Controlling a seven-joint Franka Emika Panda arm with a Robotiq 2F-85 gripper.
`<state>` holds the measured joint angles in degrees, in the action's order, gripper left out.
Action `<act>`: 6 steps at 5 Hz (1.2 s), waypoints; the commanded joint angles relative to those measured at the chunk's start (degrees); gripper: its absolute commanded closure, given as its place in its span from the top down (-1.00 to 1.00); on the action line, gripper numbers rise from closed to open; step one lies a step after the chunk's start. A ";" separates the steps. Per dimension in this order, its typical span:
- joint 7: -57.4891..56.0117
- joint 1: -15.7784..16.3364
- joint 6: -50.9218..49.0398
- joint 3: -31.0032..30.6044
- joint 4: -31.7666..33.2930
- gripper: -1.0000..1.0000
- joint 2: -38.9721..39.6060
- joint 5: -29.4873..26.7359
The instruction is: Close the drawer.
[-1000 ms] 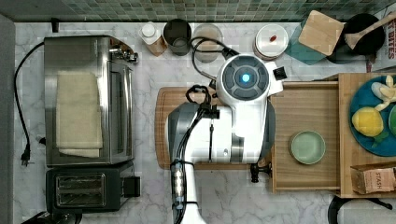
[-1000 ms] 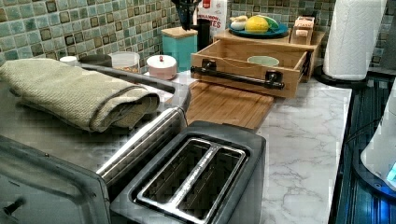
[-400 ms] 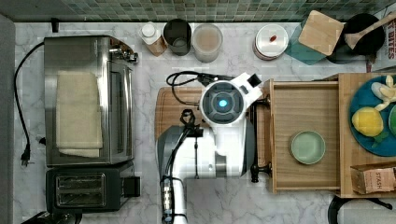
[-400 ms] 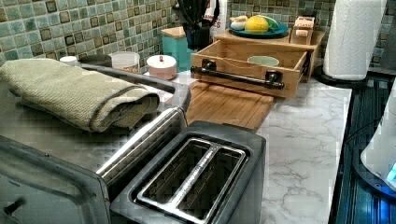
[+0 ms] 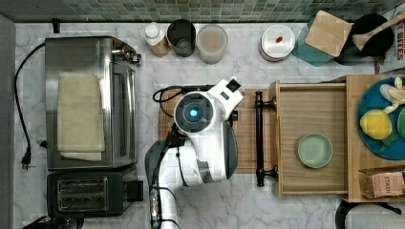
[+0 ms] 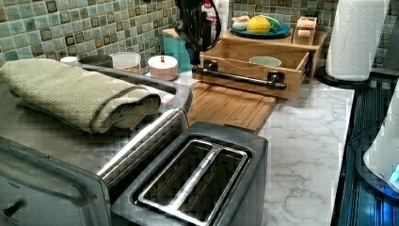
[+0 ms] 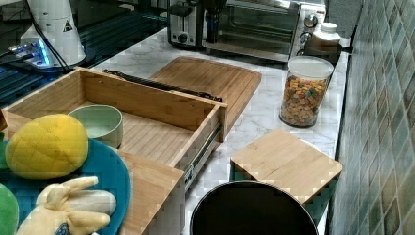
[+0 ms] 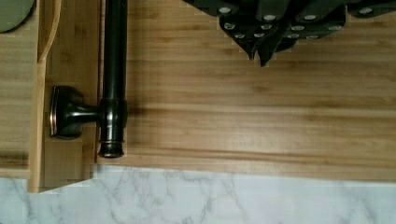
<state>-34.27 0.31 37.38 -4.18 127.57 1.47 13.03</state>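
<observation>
- The drawer (image 5: 313,138) stands pulled well out of its wooden cabinet (image 5: 375,138) at the top view's right, its front overhanging the cutting board (image 5: 243,138), and a green bowl (image 5: 314,150) sits inside it.
- The black bar handle (image 5: 259,138) faces the arm (image 5: 205,133), which hangs over the board just beside it, apart from it.
- In the wrist view the jaws (image 8: 261,44) look drawn together with nothing between them, clear of the handle's post (image 8: 74,116) and hovering above the board.
- My worry is a push that lands near one end of the handle: off-centre force could rack the drawer on its side rail (image 7: 203,147) and jam it partway in.
- If the arm comes in too low, the fingertips (image 8: 268,49) could scrape the board or shove it across the marble surface (image 5: 267,67) instead of moving the drawer.
- A fast shove could slam the front home and send the bowl sliding, or jolt the blue plate of fruit (image 5: 382,119) on the cabinet top.
- A contact too high could slip over the bar and miss the drawer front altogether.
</observation>
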 commanded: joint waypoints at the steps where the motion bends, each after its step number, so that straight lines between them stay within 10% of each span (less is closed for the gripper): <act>1: 6.64 -1.61 5.87 1.82 4.60 -1.00 5.27 5.47; 6: -17.08 -9.44 10.14 10.78 3.59 -1.00 6.19 0.51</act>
<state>-45.35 -5.65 47.34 2.30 135.63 7.95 13.71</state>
